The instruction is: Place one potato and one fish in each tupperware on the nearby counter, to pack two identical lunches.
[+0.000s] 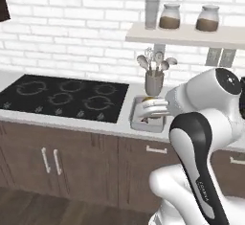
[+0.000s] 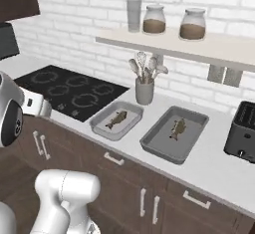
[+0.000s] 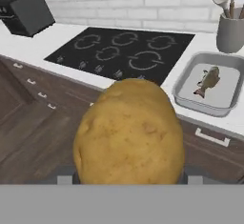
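desk (image 2: 209,166): pale worktop running along the white brick wall over dark brown cabinet fronts, and everything we care about sits on it
cooktop (image 2: 69,91): black five-burner panel set flush in the desk, at the left end in both base views
shelf (image 2: 199,46): pale wall shelf above the desk with two brown-filled jars and a tall grey cup on it
toaster (image 2: 242,131): dark box at the far right of the desk in the right base view
tupperware (image 2: 117,121): we count two grey tubs side by side on the desk – this one sits just right of the cooktop, the second tupperware (image 2: 174,134) is to its right and looks a bit bigger and darker
utensil holder (image 2: 144,91): grey cup stuffed with spoons and a whisk, standing behind the first tub, close to the wall
potato (image 3: 129,132): big tan spud right in front of the hand camera, out over the cabinet fronts and wood floor, short of the desk edge
end effector (image 3: 126,178): clenched on the potato – its tips sit either side of it at the bottom of the hand view
fish (image 2: 116,119): one small brownish fish lying flat in the left tub, and another fish (image 2: 178,127) lying in the right tub
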